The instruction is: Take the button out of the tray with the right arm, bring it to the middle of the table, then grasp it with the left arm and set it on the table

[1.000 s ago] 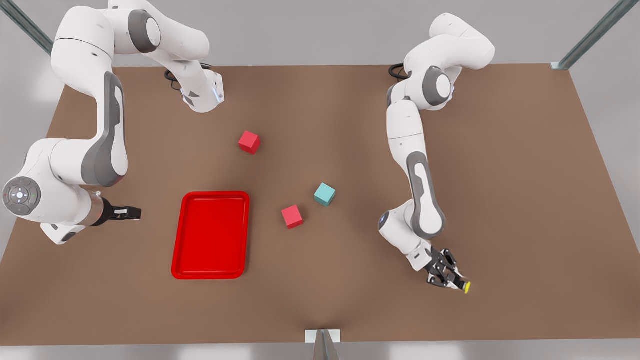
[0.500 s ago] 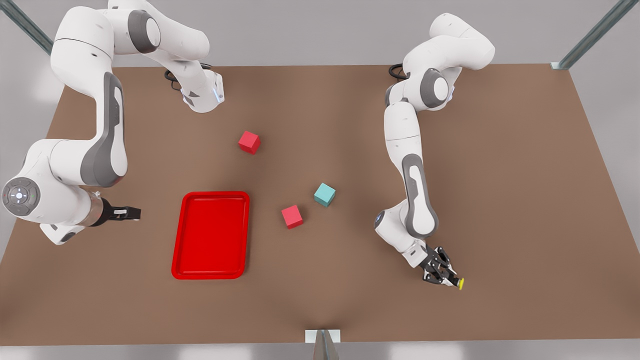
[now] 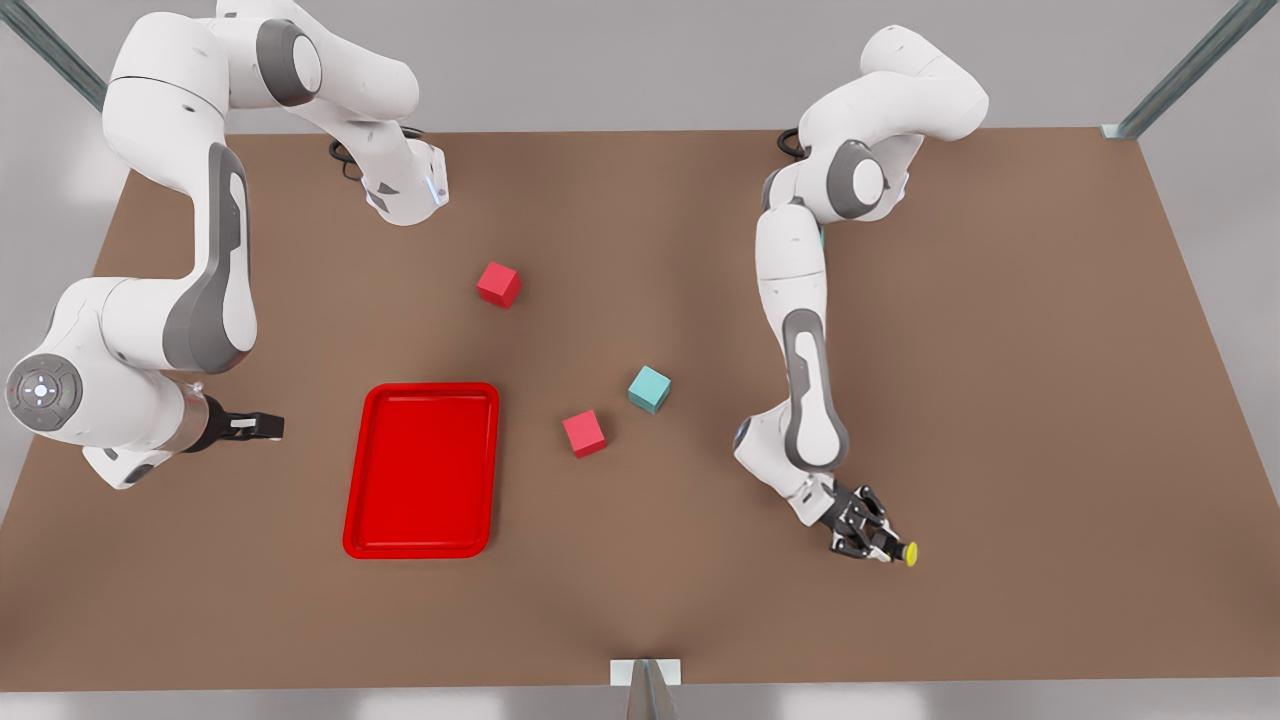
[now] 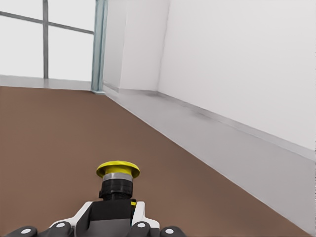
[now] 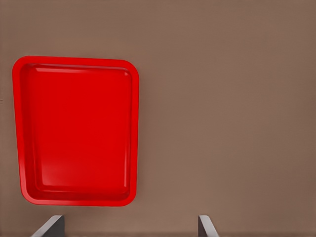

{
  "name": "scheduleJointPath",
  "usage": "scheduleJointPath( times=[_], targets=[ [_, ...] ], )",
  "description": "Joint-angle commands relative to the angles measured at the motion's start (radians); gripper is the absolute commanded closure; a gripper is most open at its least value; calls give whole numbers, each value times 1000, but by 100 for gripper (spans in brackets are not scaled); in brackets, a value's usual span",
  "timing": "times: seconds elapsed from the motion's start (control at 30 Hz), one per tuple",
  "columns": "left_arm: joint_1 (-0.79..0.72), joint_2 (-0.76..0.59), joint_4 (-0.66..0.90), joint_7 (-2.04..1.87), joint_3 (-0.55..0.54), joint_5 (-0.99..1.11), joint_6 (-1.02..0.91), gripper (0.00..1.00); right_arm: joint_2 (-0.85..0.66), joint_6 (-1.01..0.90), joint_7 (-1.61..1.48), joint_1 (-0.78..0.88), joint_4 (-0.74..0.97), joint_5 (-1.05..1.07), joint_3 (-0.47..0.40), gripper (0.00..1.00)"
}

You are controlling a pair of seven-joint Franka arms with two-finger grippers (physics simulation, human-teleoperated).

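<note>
Legible text, labels, brands, numbers, signs: none were readable on any surface.

The tray [image 3: 421,470] lies on the tabletop [image 3: 1050,350] toward the front view's left edge. Three cubes [image 3: 584,433] sit mid-tabletop beside it, well apart from the left end effector [image 3: 893,551], which grips the button [image 3: 908,553] right of the front view's centre.
</note>
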Motion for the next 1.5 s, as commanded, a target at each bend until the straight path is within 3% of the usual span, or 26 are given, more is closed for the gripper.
scheduleJointPath(
  times=[0.0,0.23,0.37,0.6,1.47],
  targets=[
    [-7,-3,0,-69,1,12,-26,56,-1,-1,0,0,1,1,0,0],
    [-13,-6,-1,-63,2,27,-55,56,0,2,0,-5,1,1,0,0],
    [-13,3,2,-71,8,112,-173,56,0,4,0,-5,1,1,0,0],
    [-20,64,3,-74,-1,138,-184,56,-1,-1,1,0,1,1,1,0],
    [-67,38,14,-72,-64,123,-235,54,0,1,1,-2,0,1,1,0]
  ],
)
